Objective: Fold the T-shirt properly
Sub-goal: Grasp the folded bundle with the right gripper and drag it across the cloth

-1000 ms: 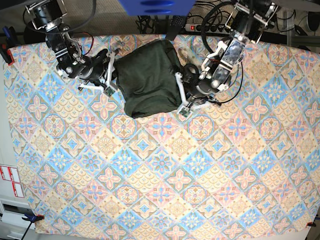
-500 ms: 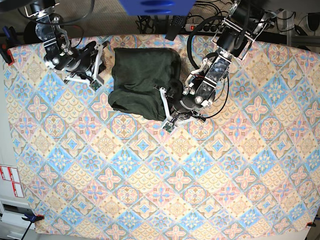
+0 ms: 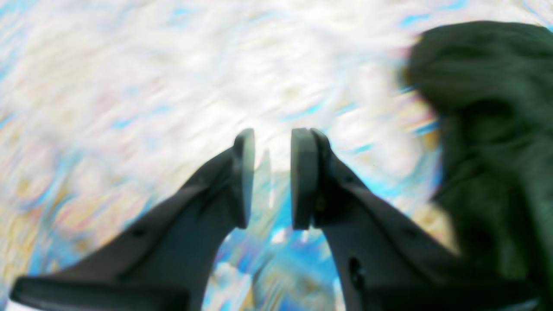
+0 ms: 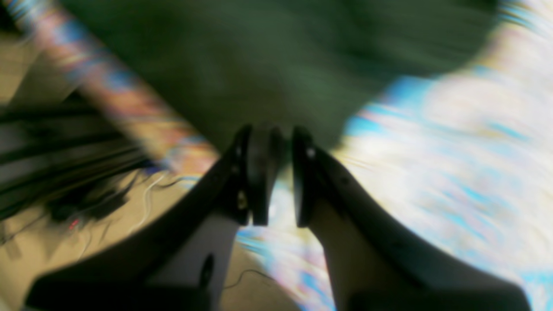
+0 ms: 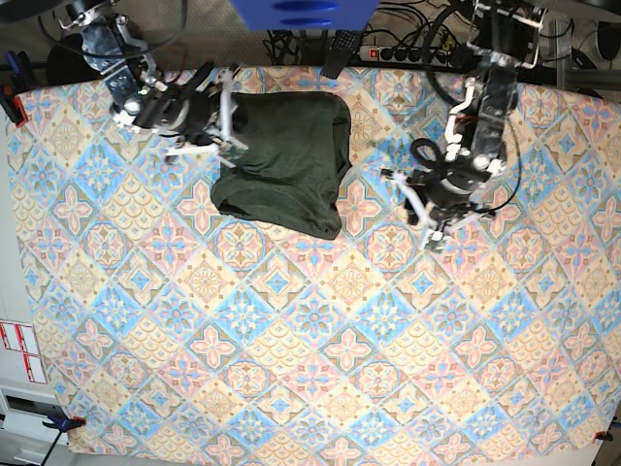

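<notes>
Only the base view takes in the whole worktop (image 5: 291,369) with its patterned cloth: the T-shirt (image 5: 286,160) lies folded into a rough rectangle near the far edge. The left pincer (image 5: 419,209) is well apart from it, over bare cloth — its wrist view shows the jaws a small gap apart, holding nothing, the T-shirt (image 3: 488,142) off to one side. The right pincer (image 5: 225,121) is at the garment's edge; its blurred wrist view shows a narrow gap between the jaws, green fabric (image 4: 281,65) just beyond them — no grip visible.
</notes>
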